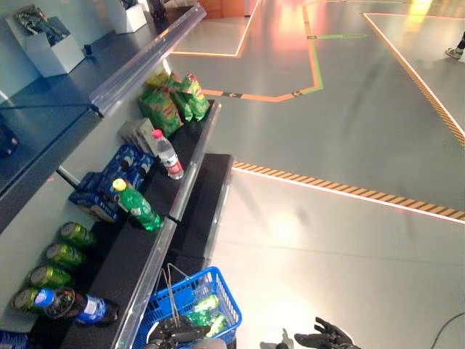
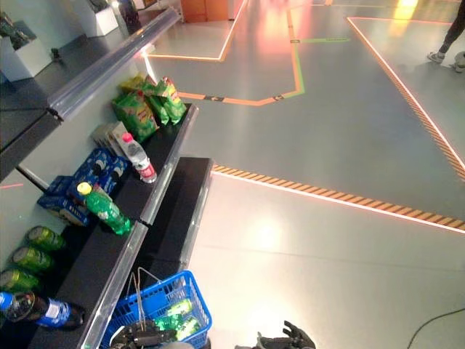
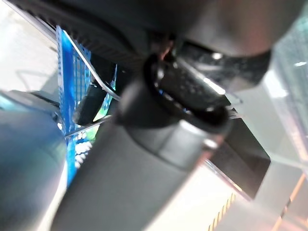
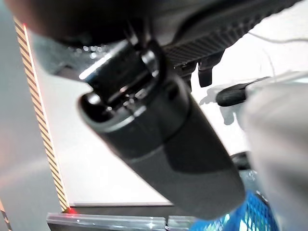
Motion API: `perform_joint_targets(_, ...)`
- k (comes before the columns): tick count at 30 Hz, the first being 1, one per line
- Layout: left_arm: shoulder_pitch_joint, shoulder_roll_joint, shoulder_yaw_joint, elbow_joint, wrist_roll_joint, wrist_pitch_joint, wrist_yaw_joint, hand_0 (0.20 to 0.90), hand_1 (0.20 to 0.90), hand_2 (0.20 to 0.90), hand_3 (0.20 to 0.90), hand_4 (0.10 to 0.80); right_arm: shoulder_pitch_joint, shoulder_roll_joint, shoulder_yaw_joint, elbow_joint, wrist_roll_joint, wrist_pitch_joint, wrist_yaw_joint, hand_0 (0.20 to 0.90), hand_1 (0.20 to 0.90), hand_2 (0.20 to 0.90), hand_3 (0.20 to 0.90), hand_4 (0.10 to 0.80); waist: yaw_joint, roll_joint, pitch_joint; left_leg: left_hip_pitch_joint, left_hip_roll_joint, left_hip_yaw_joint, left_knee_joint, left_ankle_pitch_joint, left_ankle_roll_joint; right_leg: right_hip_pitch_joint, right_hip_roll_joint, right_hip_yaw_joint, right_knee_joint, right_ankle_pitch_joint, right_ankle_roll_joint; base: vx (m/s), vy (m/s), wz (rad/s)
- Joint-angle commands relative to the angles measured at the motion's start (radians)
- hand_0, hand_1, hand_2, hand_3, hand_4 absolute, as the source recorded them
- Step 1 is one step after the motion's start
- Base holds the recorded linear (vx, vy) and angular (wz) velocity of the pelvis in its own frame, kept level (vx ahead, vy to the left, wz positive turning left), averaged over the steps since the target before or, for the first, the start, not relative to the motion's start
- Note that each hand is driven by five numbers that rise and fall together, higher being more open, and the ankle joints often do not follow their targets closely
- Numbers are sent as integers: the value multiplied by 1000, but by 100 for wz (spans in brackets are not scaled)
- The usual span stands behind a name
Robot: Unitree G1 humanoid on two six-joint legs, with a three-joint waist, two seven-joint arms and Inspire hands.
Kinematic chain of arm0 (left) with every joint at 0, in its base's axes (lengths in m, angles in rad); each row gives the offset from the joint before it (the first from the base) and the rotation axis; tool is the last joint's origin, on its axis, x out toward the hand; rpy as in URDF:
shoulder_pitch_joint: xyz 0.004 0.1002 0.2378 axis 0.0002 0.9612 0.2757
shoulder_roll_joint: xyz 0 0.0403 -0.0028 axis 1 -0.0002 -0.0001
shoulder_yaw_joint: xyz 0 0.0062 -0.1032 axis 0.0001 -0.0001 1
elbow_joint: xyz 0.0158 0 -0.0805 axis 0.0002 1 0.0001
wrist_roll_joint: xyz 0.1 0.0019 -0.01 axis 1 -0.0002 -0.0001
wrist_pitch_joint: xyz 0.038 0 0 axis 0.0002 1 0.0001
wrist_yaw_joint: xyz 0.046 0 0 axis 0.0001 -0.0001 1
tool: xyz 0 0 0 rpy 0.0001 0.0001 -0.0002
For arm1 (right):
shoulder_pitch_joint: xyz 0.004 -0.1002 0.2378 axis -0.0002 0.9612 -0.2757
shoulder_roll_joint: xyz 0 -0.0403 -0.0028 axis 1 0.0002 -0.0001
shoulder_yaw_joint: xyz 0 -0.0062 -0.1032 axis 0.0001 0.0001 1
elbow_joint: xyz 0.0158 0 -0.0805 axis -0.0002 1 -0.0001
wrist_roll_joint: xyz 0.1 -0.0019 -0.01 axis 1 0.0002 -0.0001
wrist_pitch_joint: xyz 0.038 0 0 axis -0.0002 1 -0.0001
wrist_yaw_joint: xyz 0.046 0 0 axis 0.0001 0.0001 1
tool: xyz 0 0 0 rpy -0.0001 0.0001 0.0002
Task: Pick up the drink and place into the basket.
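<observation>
My left hand (image 1: pixel 174 333) sits at the blue basket (image 1: pixel 218 287), but I cannot tell whether its fingers grip the handle. My right hand (image 1: pixel 327 337) hangs low beside the basket, fingers spread loosely and holding nothing. Green drinks (image 1: pixel 205 305) lie inside the basket. A green bottle (image 1: pixel 136 206) stands tilted on the shelf (image 1: pixel 145 269), near a clear water bottle (image 1: pixel 167 154).

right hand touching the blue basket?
Apart. In the left eye view the right hand hangs with fingers spread over bare floor, a clear strip of floor between it and the blue basket.
</observation>
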Motion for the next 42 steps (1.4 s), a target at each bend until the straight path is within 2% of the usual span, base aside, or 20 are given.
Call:
perform_joint_targets(1,12,92,20,-44,-9,-117,-14,300,300,300,200,100,-45,5,0,8,-30,-40,-4,900,900,900,900,800,21,-7,-60,-101,-30,4,16,89,53,98,28,-28,21,-39,57,333,229,-36)
perform_joint_targets(4,-8,100,22,-26,-12,-126,-24,300,300,300,200,100,-41,14,-10,18,-29,-53,-7,900,900,900,900,800,19,-26,-69,-77,-42,-5,36,50,92,83,3,-31,79,-50,79,188,132,-76)
perform_joint_targets(6,-23,115,4,-10,-8,-139,-42,300,300,300,200,100,-42,16,-29,43,-14,-80,-19,900,900,900,900,800,6,-30,-70,-49,-52,-4,33,34,131,0,-15,-44,254,12,104,157,193,-59)
perform_joint_targets(8,-29,123,-8,-7,-9,-143,-41,300,300,300,200,100,-53,13,-49,51,5,-76,-17,900,900,900,900,800,-3,-23,-68,-20,-43,15,23,24,144,-78,-33,-80,380,65,116,107,190,-35)
perform_joint_targets(9,-36,121,-16,-9,-30,-134,-31,300,300,300,200,100,-63,14,-58,54,0,-77,-16,900,900,900,900,800,-9,-14,-64,13,-33,31,8,18,147,-134,-64,-105,416,94,112,107,167,-13)
perform_joint_targets(10,-43,124,-22,-13,-41,-127,-32,300,300,300,200,100,-70,14,-62,56,-1,-80,-13,900,900,900,900,800,-13,-10,-61,35,-26,50,-2,17,145,-158,-73,-124,418,97,106,130,162,-21)
perform_joint_targets(14,-57,128,-48,-31,-39,-115,-46,300,300,300,200,100,-84,11,-73,53,7,-72,-20,900,900,900,900,800,-27,-20,-57,65,-14,90,-6,7,130,-165,-74,-147,307,93,103,100,53,-20)
perform_joint_targets(15,-66,128,-54,-38,-35,-109,-46,300,300,300,200,100,-85,10,-81,56,22,-77,-16,900,900,900,900,800,-34,-30,-56,71,-14,99,0,-4,128,-168,-82,-141,252,108,111,171,-23,7)
perform_joint_targets(17,-88,124,-54,-41,-34,-110,-40,300,300,300,200,100,-87,14,-97,64,26,-96,1,900,900,900,900,800,-55,-65,-50,97,-37,86,5,-50,133,-205,-111,-101,122,198,142,212,-90,19)
perform_joint_targets(20,-88,115,-51,-15,-8,-135,-37,300,300,300,200,100,-99,19,-104,77,49,-88,7,900,900,900,900,800,-58,-81,-56,125,-54,56,4,-90,140,-238,-116,-96,43,264,157,215,-117,19)
perform_joint_targets(28,-73,110,-52,14,16,-153,-42,300,300,300,200,100,-101,31,-112,86,74,-76,-4,900,900,900,900,800,-74,-80,-69,157,-58,55,19,-123,146,-254,-111,-97,17,284,161,201,-83,3)
perform_joint_targets(31,-57,114,-39,11,21,-144,-30,300,300,300,200,100,-100,37,-106,89,79,-64,-8,900,900,900,900,800,-71,-81,-70,181,-64,57,46,-159,150,-270,-114,-157,13,286,160,342,-205,12)
perform_joint_targets(34,-51,114,-37,4,31,-131,-17,300,300,300,200,100,-103,41,-100,87,96,-59,-13,900,900,900,900,800,-72,-79,-70,187,-64,61,72,-183,155,-273,-118,-167,31,280,157,216,-166,6)
perform_joint_targets(36,-52,115,-39,8,30,-129,-13,300,300,300,200,100,-110,41,-97,89,121,-57,-8,900,900,900,900,800,-78,-75,-73,192,-57,56,108,-202,148,-273,-110,-161,40,265,151,236,-209,4)
perform_joint_targets(38,-45,113,-35,5,14,-123,-8,300,300,300,200,100,-113,43,-94,84,130,-40,-8,900,900,900,900,800,-84,-66,-76,205,-37,53,138,-223,132,-276,-108,-175,73,242,142,307,-273,13)
perform_joint_targets(39,-30,110,-35,-9,24,-123,-15,300,300,300,200,100,-112,44,-95,79,143,-30,-8,900,900,900,900,800,-86,-53,-82,219,-16,40,168,-214,110,-268,-96,-183,90,215,121,362,-333,15)
perform_joint_targets(42,-14,102,-39,-14,18,-129,-9,300,300,300,200,100,-114,36,-92,76,147,-28,-8,900,900,900,900,800,-79,-39,-86,188,16,13,280,-122,61,-233,-76,-185,80,180,82,195,-201,8)
